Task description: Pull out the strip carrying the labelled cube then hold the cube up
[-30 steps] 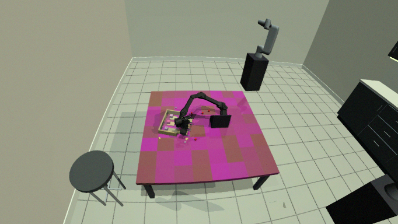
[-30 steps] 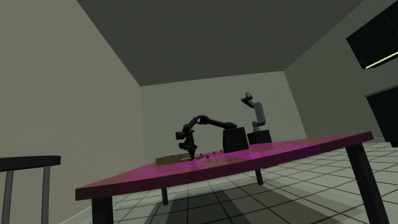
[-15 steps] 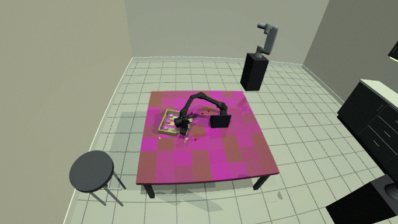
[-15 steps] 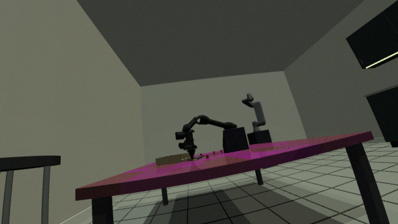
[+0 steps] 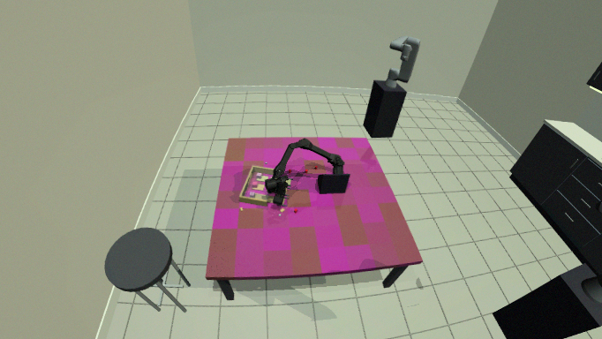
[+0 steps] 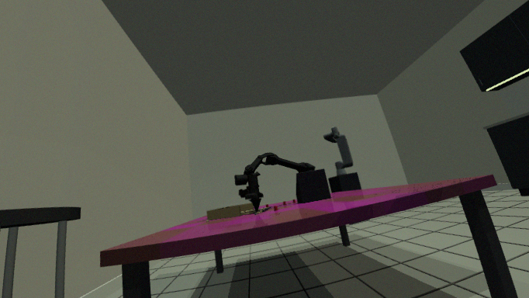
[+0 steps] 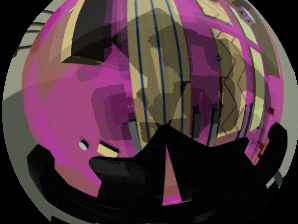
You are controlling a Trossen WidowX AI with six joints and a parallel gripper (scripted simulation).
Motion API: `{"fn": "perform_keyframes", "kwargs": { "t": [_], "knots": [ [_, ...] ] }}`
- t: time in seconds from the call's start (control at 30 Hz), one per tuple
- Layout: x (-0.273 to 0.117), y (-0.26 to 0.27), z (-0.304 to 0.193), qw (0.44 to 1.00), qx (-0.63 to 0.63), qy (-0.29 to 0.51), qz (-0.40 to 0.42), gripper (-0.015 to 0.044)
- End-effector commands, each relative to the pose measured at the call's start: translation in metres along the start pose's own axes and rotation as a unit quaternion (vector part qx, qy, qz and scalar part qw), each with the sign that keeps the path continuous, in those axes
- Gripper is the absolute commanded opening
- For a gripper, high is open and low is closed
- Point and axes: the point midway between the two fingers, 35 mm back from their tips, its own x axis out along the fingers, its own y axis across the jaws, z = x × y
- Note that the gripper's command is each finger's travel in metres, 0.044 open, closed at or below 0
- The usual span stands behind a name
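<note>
My gripper [image 6: 256, 212] [image 7: 164, 128] is shut and empty, pointing down with its tips low over the near end of a pale strip with blue lines [image 7: 154, 60]. A strip with a zigzag line [image 7: 232, 55] and a pale green strip piece [image 7: 256, 75] lie to its right in the wrist view. A pale cube with dark marks [image 7: 244, 15] shows at the top right there. In the top view, a reddish cube [image 5: 255, 184] and two lilac cubes [image 5: 259, 176] [image 5: 252, 193] sit on the strips inside the tray. I cannot read the labels. The arm hides the strips' near ends.
A low-walled tan tray [image 5: 253, 202] [image 6: 225, 213] surrounds the cubes. Thin grey upright pieces [image 7: 196, 122] stand beside the strips. A small yellow block [image 7: 107, 149], a white bit [image 7: 83, 145] and several red pieces, one at the front [image 5: 296, 210], lie on the table outside the tray.
</note>
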Motion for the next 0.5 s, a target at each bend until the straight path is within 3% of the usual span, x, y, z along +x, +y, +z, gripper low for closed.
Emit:
{"fn": "perform_keyframes", "kwargs": {
  "t": [0.0,0.47],
  "knots": [
    [0.005,-0.002,-0.013,1.000,-0.003,0.011,-0.002,0.0000],
    [0.005,-0.002,-0.034,1.000,-0.003,0.011,-0.002,0.0000]
  ]
}}
